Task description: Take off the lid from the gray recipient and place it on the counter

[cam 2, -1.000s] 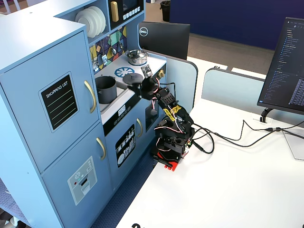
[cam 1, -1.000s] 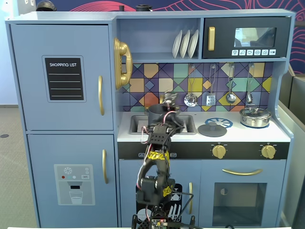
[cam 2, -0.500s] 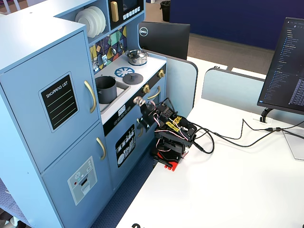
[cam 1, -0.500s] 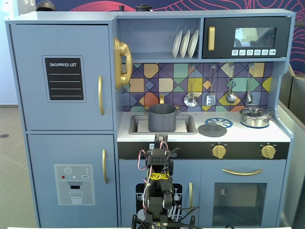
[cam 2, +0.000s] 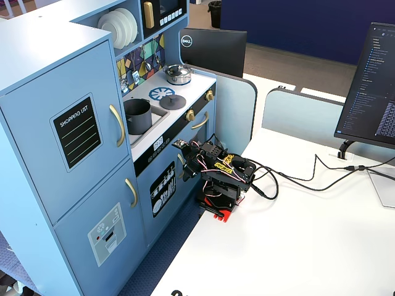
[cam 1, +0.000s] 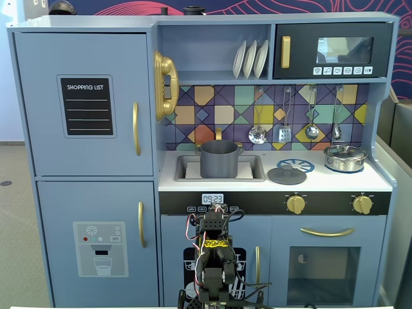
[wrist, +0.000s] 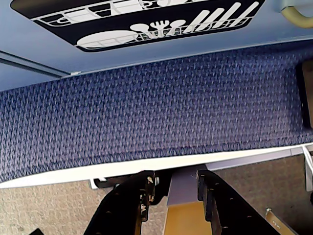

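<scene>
The gray recipient (cam 1: 219, 159) stands uncovered in the recessed sink, also seen in another fixed view (cam 2: 137, 116). The lid (cam 1: 287, 174) lies flat on the counter (cam 1: 325, 182) at the front of the printed burner, knob up; it shows too in the other fixed view (cam 2: 174, 102). My arm (cam 1: 215, 257) is folded low in front of the kitchen's lower doors (cam 2: 221, 176), well below the counter. In the wrist view my gripper (wrist: 174, 180) is open and holds nothing, facing the floor.
A shiny silver pot (cam 1: 345, 158) with its own lid stands at the counter's right end. Utensils (cam 1: 285, 134) hang on the backsplash. The wrist view shows blue carpet (wrist: 156, 107) and the dishwasher door's bottom (wrist: 146, 19). A monitor (cam 2: 373, 80) and cables (cam 2: 308, 179) sit on the white desk.
The arm has pulled back from over the sink and folded down in front of the lower doors. The lid and the pot have stayed where they were.
</scene>
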Robot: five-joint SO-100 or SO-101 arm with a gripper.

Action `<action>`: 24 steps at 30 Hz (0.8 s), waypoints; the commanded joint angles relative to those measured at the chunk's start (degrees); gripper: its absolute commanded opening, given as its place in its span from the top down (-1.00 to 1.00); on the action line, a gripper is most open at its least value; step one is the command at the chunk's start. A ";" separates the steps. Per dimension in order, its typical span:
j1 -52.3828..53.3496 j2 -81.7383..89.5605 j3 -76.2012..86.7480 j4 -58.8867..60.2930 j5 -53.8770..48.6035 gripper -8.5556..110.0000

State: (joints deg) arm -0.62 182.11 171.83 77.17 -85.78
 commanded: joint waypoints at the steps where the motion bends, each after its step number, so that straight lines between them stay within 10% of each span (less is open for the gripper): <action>1: 0.97 0.00 0.18 10.37 0.00 0.85; 24: 2.20 0.00 0.18 10.46 -0.88 0.81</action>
State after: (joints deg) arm 0.88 182.46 171.83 77.17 -86.31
